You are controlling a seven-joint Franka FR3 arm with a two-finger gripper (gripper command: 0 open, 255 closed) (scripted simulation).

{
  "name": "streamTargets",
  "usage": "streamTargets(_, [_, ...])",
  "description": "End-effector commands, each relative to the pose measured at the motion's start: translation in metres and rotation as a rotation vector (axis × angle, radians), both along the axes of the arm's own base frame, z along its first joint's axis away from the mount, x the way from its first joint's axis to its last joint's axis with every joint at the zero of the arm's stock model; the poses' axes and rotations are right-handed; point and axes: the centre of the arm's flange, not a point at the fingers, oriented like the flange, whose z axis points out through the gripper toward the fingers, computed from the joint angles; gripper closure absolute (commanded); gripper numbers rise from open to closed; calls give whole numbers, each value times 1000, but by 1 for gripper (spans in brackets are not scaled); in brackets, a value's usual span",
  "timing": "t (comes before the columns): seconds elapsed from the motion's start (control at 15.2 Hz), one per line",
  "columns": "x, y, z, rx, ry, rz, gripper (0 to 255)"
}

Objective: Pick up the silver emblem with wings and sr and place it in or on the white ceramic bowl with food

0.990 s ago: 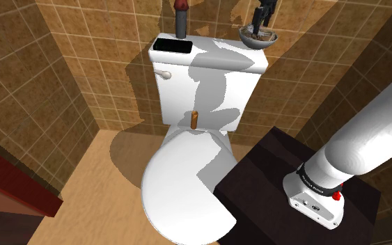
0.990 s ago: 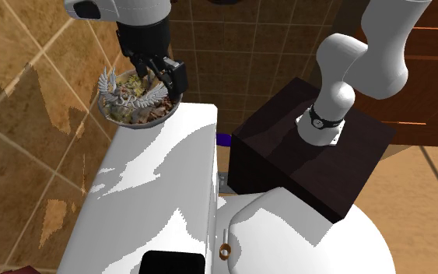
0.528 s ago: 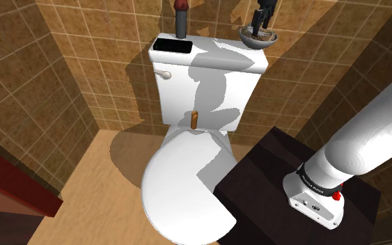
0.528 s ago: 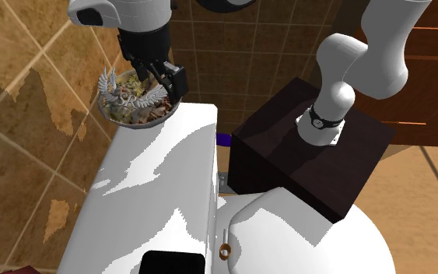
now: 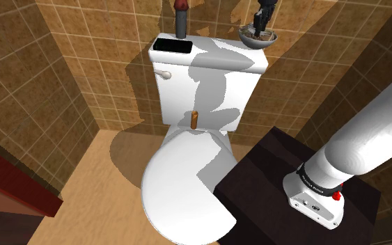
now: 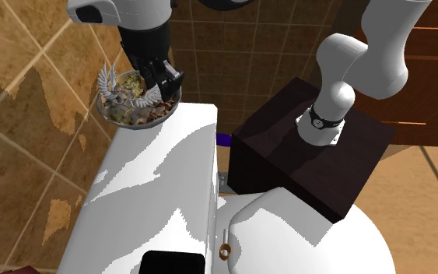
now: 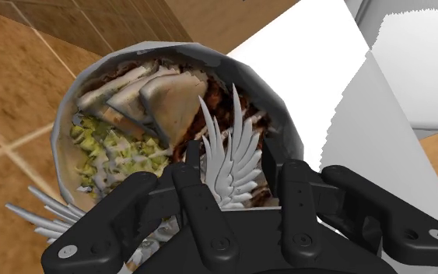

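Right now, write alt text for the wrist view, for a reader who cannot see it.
Two black fingers clasp one wing of a silver winged emblem over a bowl of food. The bowl sits on a white toilet tank lid, with brown tiled wall beside it.

Winged emblem (image 7: 229,171) half hidden behind the gripper (image 7: 233,152)

In the wrist view the gripper's black body covers the emblem's middle, its lettering and the nearest stretch of the bowl's (image 7: 68,117) rim. One wing rises just ahead of the gripper, and whether it is clasped cannot be told. In the shoulder view the gripper is cut by the top edge and the emblem is too small to make out. In the second exterior view the arm (image 6: 120,9) above the gripper runs off the top edge.
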Motion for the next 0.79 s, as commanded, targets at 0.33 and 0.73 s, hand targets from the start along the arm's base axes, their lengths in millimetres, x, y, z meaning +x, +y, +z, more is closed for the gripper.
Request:
streamTargets(0.33, [1,0,13,2,5,1,255])
streamTargets(0.73, [1,0,45,2,5,1,255])
